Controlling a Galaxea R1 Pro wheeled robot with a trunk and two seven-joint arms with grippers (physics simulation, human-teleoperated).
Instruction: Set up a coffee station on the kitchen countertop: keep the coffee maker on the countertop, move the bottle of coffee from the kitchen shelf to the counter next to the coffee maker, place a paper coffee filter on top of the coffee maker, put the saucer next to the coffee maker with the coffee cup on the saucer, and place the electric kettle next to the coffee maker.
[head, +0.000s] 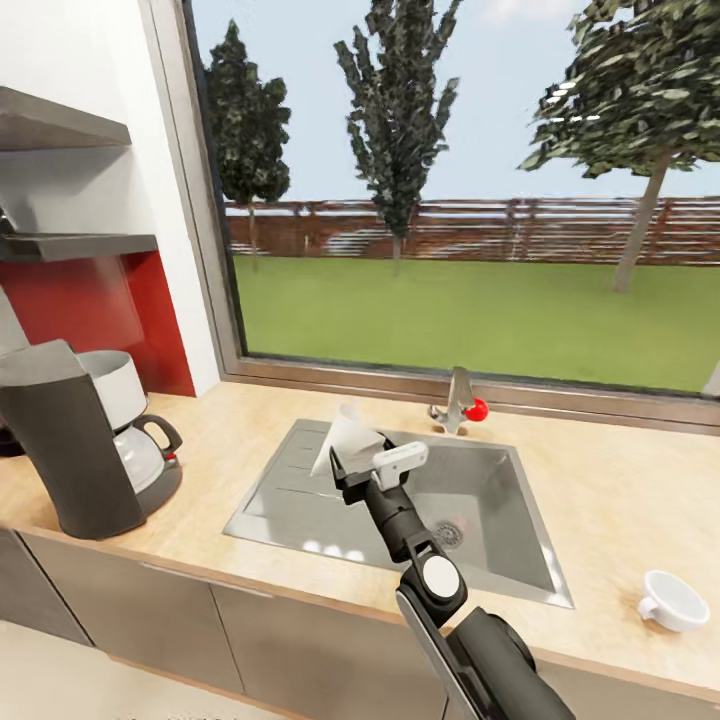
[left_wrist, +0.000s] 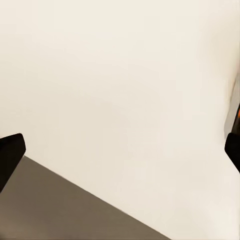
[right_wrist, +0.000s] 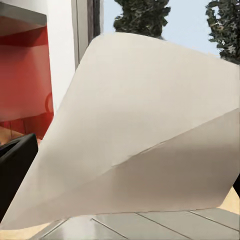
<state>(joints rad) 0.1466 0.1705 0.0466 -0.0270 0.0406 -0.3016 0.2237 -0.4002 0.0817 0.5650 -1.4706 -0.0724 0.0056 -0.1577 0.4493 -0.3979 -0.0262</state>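
One paper coffee filter (head: 347, 440) is pinched in my right hand (head: 352, 466) over the sink (head: 500, 560); coffee maker (head: 85, 440) stands left; left hand (left_wrist: 120, 152) fingers spread apart

paper coffee filter (head: 347, 441): thin matt off-white paper, smooth, one crease. sink (head: 300, 480): brushed metal, dull sheen, ribbed drainer. countertop (head: 620, 500): pale wood-look, matt. coffee maker (head: 70, 450): dark matt plastic body, glossy carafe. coffee cup (head: 672, 600): glossy white, ceramic-looking. right gripper (head: 362, 462): matt black, white plastic piece.
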